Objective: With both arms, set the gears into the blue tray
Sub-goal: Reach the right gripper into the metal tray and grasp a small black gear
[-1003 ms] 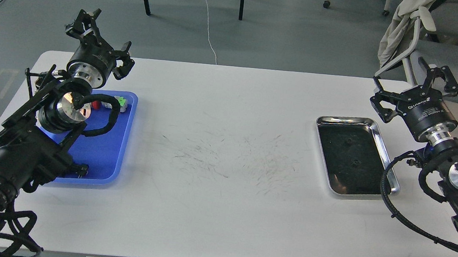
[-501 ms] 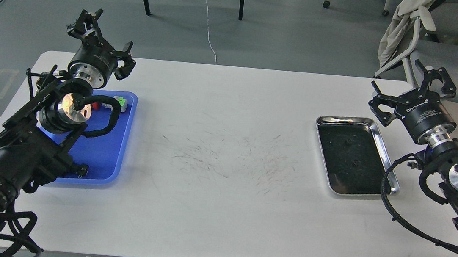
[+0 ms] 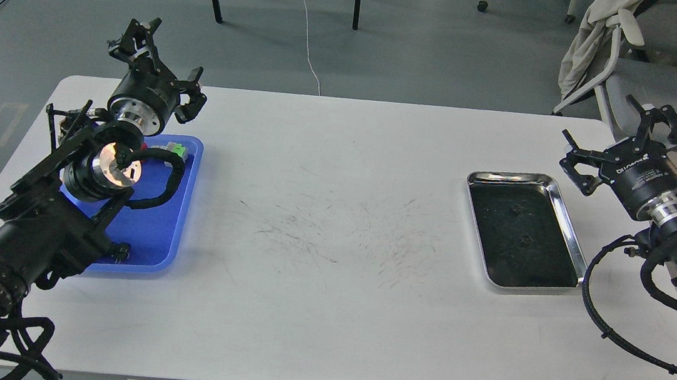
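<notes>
Grey office floor w/ cables, chair legs and a draped chair sits behind your wide white scuffed tabletop (image 3: 325, 314). Your 2 tiny black toothed gears (image 3: 517, 209) (image 3: 524, 239) both lie on the dark floor of the shiny silver metal tray (image 3: 568, 220) at right, 1 nearer the far end, 1 about mid-tray, apart from each other. Neither is in the bright blue rounded plastic tray (image 3: 172, 242) at left, which holds a grey-and-green connector (image 3: 176, 150) near its far rim, partly hidden by the arm.

Changes vs 1 s ago: left gripper (image 3: 160, 64) has shifted a bit right, above the blue tray's far edge; red cap button seen earlier is now hidden behind the arm. Right gripper (image 3: 624, 135) has slid right & slightly away from the silver tray, so it's further from the gears, not closing on them. Trays & gears haven't moved.

Both claws are spread wide, holding nothing.

Meaning for you: no gear picked yet, task at 0 of 2. Prob. still repositioning; right arm needs to come back over the silver tray & drop down. Gears are small, flat & black on black, so expect a fiddly pinch
</notes>
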Robot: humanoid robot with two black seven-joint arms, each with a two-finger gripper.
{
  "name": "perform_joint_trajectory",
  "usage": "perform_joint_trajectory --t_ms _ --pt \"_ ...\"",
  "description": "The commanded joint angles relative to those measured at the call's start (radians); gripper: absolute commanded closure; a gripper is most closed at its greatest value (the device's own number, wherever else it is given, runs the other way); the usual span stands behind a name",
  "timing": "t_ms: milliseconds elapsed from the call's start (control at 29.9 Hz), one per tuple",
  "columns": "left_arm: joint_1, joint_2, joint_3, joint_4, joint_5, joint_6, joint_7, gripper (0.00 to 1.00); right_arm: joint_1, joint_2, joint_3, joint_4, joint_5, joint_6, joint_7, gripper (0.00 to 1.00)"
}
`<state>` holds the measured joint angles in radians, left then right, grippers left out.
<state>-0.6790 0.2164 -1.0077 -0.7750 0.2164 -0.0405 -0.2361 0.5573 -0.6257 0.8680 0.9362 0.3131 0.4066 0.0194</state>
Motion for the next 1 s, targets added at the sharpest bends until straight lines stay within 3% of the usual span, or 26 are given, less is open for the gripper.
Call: perform_joint_trajectory --t_ms 0,167,368,802,969 --pt "0.007 0.017 0.006 -0.009 0.009 0.001 0.000 0.02 0.110 -0.098 -0.156 0.010 -0.009 -0.012 -0.018 0.01" --pt "0.013 0.054 0.011 -0.012 0.031 0.008 -0.002 0.02 0.346 -0.227 -0.432 0.041 -0.126 -0.015 -0.073 0.01" --pt "0.026 0.072 0.011 -0.024 0.041 0.047 -0.009 0.02 0.505 -0.308 -0.567 0.113 -0.316 -0.063 -0.125 0.01" --pt "0.039 0.064 0.011 -0.041 0.052 0.051 -0.014 0.02 0.656 -0.310 -0.731 0.147 -1.089 -0.060 -0.328 0.01" --pt "0.035 0.046 0.011 -0.041 0.057 0.062 -0.014 0.02 0.751 -0.247 -0.881 0.156 -1.249 -0.054 -0.332 0.01"
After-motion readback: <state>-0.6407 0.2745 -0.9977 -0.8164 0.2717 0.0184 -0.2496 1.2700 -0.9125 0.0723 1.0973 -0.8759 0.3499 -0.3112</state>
